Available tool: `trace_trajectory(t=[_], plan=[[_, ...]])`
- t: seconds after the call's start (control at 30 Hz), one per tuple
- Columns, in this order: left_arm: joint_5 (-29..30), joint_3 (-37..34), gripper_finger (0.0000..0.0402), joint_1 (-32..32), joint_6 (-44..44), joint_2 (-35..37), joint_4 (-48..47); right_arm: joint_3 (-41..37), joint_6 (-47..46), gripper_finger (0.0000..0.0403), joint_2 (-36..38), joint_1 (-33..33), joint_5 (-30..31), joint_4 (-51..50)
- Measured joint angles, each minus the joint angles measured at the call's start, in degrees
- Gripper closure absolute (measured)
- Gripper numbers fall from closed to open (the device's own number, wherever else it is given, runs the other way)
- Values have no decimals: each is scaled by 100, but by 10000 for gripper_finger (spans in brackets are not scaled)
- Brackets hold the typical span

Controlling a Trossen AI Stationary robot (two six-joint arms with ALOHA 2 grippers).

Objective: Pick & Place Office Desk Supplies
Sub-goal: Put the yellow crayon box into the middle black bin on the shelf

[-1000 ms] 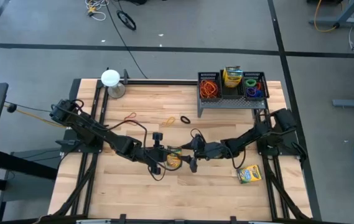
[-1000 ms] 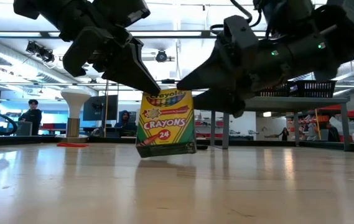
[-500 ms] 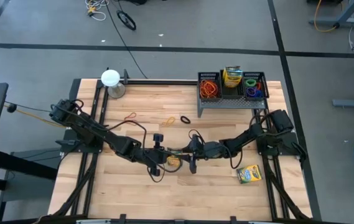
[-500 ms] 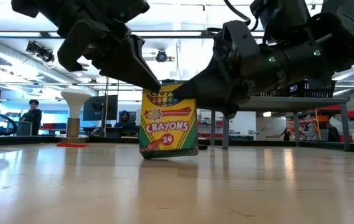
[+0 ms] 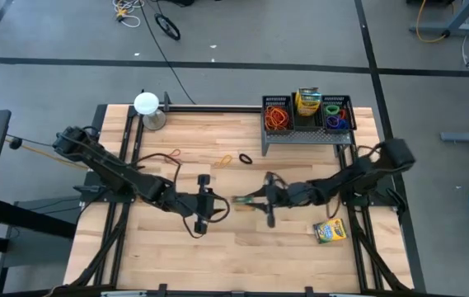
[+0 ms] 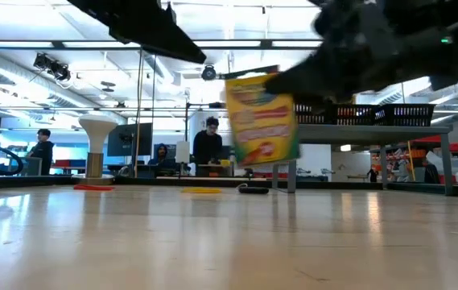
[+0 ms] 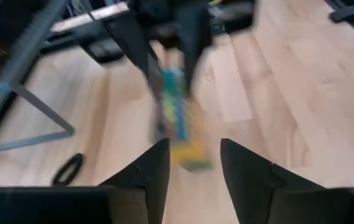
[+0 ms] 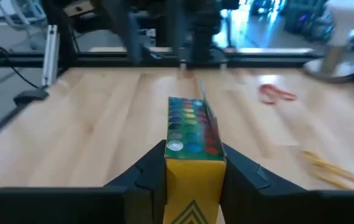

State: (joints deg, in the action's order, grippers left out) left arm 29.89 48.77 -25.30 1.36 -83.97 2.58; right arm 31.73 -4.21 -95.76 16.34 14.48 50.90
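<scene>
The right gripper (image 5: 246, 199) grips a crayon box (image 6: 262, 119) between its fingers (image 8: 242, 171) and holds it clear of the table (image 5: 300, 256), near the middle. The left gripper (image 5: 214, 201) is just beside it, empty, fingers (image 7: 149, 171) apart. A second crayon box (image 5: 329, 230) lies on the table by the right arm's base, a third stands in the rack (image 5: 304, 132) between compartments of rubber bands (image 5: 277, 116), and loose bands (image 5: 172, 155) lie on the far part of the table.
</scene>
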Motion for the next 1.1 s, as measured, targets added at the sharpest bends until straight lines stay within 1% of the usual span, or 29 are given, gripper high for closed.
trace_trajectory(t=[0.13,0.2,0.4,0.5,0.57,0.63,0.77,0.97,1.1], plan=[[-354,-3,244,33,-93,-186,66,-912,254,290,951,-7,341,10],[-509,-129,246,70,-55,-322,368,-1414,248,287,1382,-30,539,43],[-1471,-1064,262,455,50,-688,2787,-2701,106,286,2432,-57,967,227],[-1770,-1525,266,657,-17,-882,4154,-3127,45,288,2778,-57,1171,226],[-1970,-1785,267,759,-54,-1021,4882,-3128,-6,287,2929,-61,1307,-84],[-2169,-1917,267,839,-63,-1245,5521,-3128,-29,287,3038,-60,1314,-271],[-2417,-2052,267,985,-63,-1709,6633,-3128,-4,287,3110,-59,1318,-309],[-2487,-2020,267,1141,-104,-2459,7616,-3128,-345,286,3107,-59,1356,-607],[-2483,-1996,267,1191,-201,-2768,7911,-3126,-604,286,3107,-59,1441,-818]])
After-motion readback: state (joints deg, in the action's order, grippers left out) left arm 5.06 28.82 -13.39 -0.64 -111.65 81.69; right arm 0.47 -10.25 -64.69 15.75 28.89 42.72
